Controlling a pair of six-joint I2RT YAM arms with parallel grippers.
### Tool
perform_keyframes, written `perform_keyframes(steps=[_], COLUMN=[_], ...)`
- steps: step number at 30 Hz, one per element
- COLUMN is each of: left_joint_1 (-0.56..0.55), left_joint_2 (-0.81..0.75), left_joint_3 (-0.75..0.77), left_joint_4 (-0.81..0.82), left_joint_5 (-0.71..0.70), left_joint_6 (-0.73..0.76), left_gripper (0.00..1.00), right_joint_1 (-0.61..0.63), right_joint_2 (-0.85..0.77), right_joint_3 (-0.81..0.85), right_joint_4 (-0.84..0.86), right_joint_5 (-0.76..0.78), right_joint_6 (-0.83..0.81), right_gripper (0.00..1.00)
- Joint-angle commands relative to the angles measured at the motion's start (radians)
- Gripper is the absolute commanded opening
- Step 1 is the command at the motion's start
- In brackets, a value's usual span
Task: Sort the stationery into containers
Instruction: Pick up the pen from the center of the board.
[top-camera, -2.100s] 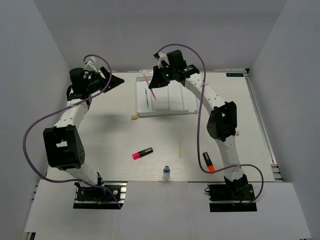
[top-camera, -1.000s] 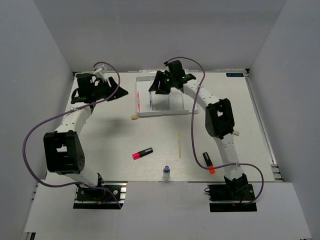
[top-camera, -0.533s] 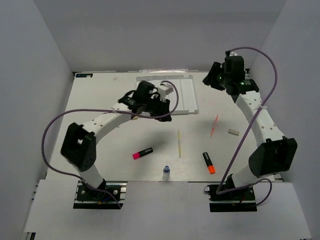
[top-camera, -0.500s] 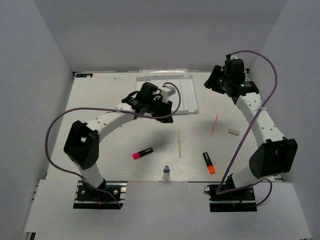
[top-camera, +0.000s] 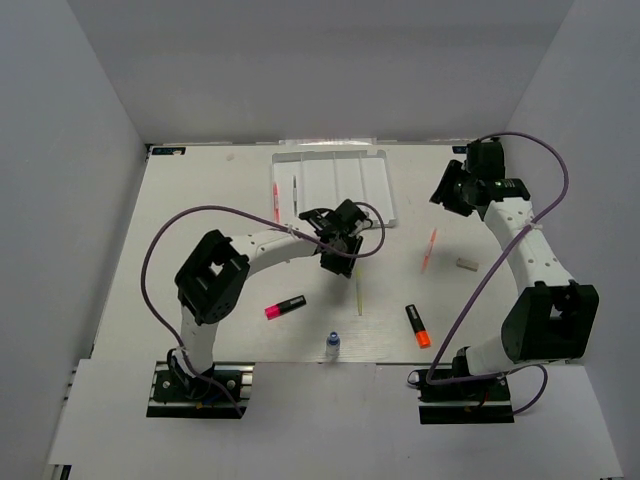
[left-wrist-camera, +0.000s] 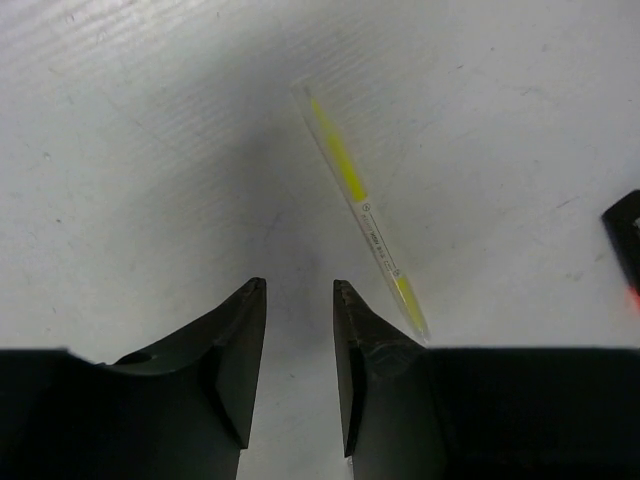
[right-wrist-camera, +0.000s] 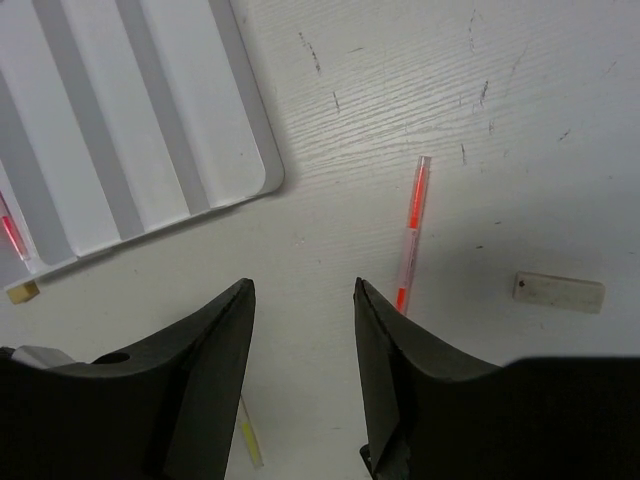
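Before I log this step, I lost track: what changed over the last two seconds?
The right claw left the pink pen in the tray and swung right. The left claw swung in beside the yellow pen. The pink highlighter, orange highlighter and bottle stayed put.
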Motion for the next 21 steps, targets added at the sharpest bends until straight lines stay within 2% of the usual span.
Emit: perform_keyframes(steps=[1, 3, 7, 10, 15, 21], left_joint_1=[-0.043, -0.056, -0.066, -0.085, -0.119, -0.128], left_joint_2=[0.002, 0.016, 0.044, 0.05, 0.076, 0.143], left_joint_3=[0.02, 0.034, 0.077, 0.089, 0.099, 0.144], left_joint_4=[-0.031, -0.032, -0.037, -0.036, -0.036, -0.051], left_joint_5=[-0.136, -0.146, -0.136, -0.134, -0.151, -0.153], left_joint_6=[-0.09, -0.105, -0.133, -0.154, -0.167, -0.182], left_gripper=[0.43, 0.44, 0.54, 0.57, 0.55, 0.47], right_joint_1=[-0.021, -0.024, -0.043, -0.05, -0.061, -0.067], right_joint_2=[-0.019, -0.02, -0.019, -0.02, -0.028, -0.027], right_joint_3=[-0.001, -0.006, -0.017, -0.023, -0.032, -0.034], right_joint_4=[0.021, 0.023, 0.023, 0.021, 0.021, 0.017], right_joint_5=[-0.028, -0.03, -0.068, -0.079, -0.091, -0.102], right_joint_6=[0.006, 0.008, 0.011, 0.011, 0.015, 0.014], right_gripper=[0.5, 0.5, 0.5, 0.51, 0.5, 0.5])
